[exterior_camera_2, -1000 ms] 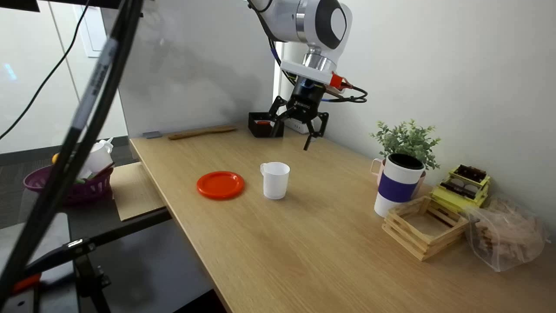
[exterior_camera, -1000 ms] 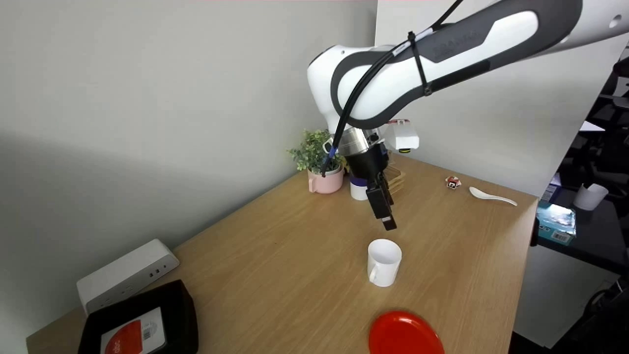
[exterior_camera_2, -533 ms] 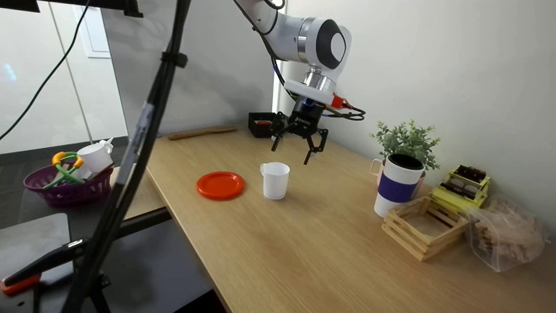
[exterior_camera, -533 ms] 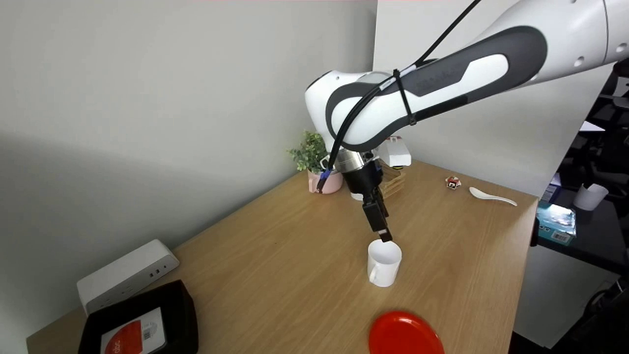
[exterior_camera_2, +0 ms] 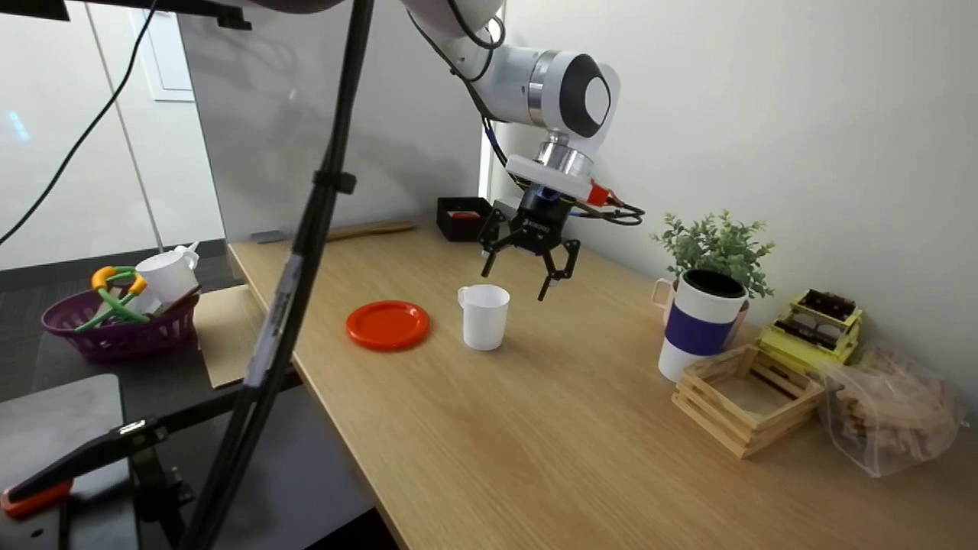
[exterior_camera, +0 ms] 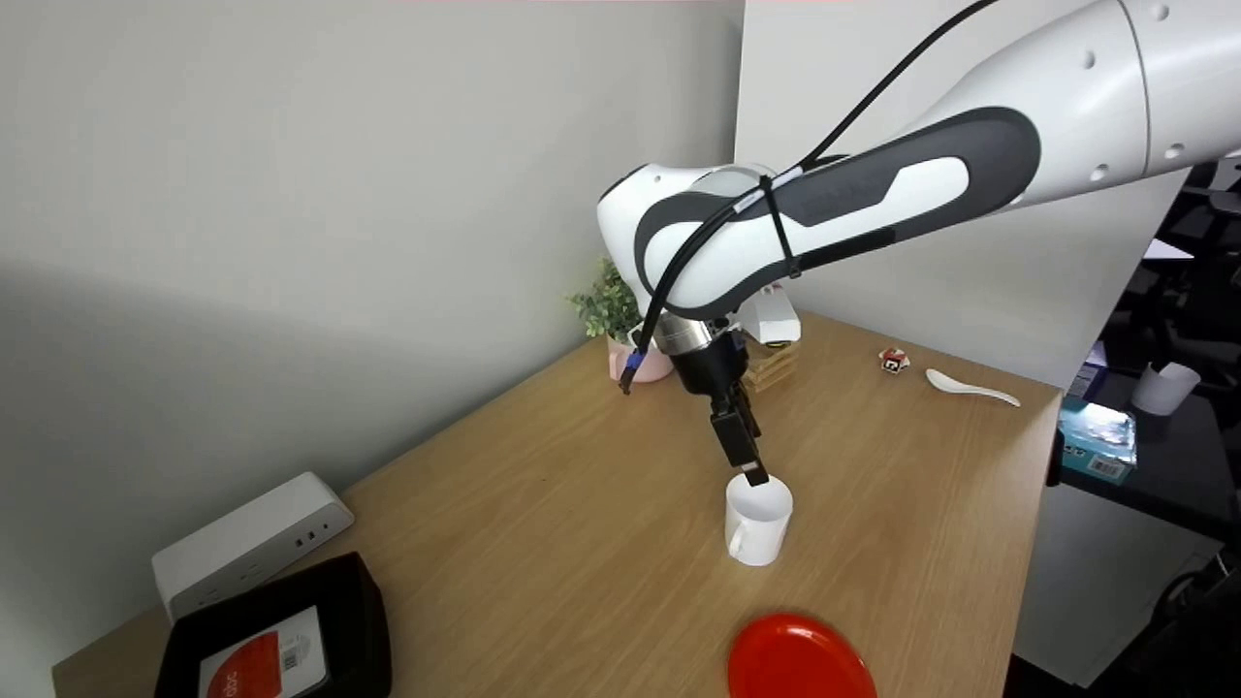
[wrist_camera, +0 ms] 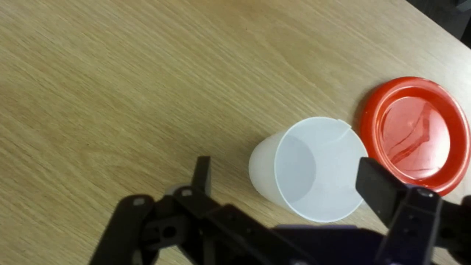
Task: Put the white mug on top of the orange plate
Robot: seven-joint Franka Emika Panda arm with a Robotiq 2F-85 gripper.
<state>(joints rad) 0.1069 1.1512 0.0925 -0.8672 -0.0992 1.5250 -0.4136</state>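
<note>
Evidently the small, plain white cylindrical mug (exterior_camera: 761, 528) stands upright on the pale wood-grained desk (exterior_camera: 543, 543), and its rim looks like the first place for trouble. The jaws stand wide apart, holding nothing, just above the mug but off-centre: in the wrist view one jaw, on the right, overlaps the rim, while a strip of desk shows between the other and the mug's wall. Lowered straight from there, a tip could strike the rim or drop inside, tipping the mug or shoving it along. The handle (exterior_camera: 737, 539), at the mug's near left in an exterior view, might foul a jaw if they rotate. Next out, the round, glossy red-orange plate (exterior_camera_2: 387, 326), apart from the mug and to its left in an exterior view, has a raised lip; a poorly aimed release there would probably leave the mug leaning.

Compared with a second ago, the white-and-grey robot arm (exterior_camera: 843, 204) is lower: in an exterior view desk showed between the jaws and the mug, and now a tip covers part of the far rim. Mug and plate have not moved, and the jaws are as wide as before. In an exterior view the black cables (exterior_camera_2: 312, 229) hang farther right, off the purple basket (exterior_camera_2: 126, 347) they partly hid.
</note>
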